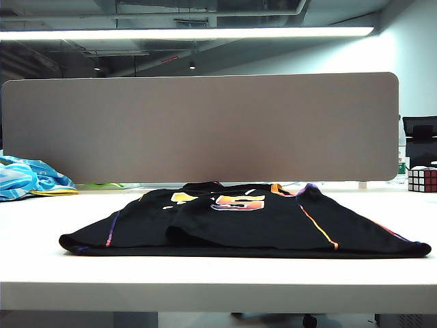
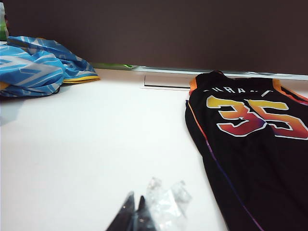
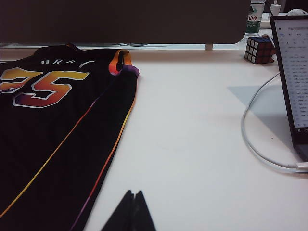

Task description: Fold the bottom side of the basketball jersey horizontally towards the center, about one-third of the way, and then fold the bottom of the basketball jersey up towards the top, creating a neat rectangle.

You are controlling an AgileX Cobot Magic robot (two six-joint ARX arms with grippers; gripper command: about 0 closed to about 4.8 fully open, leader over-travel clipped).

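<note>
Both grippers shut, empty: left gripper beside black sleeveless fabric jersey, right gripper at opposite edge. Jersey flat mid-table, unfolded. Risk: slick fabric bunches, fold skews if arms mistime.

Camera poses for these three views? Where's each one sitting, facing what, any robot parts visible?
Exterior: low at table edge, facing divider across the basketball jersey; no robot parts.
Left wrist: above table beside jersey, facing the blue cloth; shut left pincer.
Right wrist: jersey's other side, facing the Rubik's cube; shut right pincer.
Shared: jersey numerals, divider.
</note>
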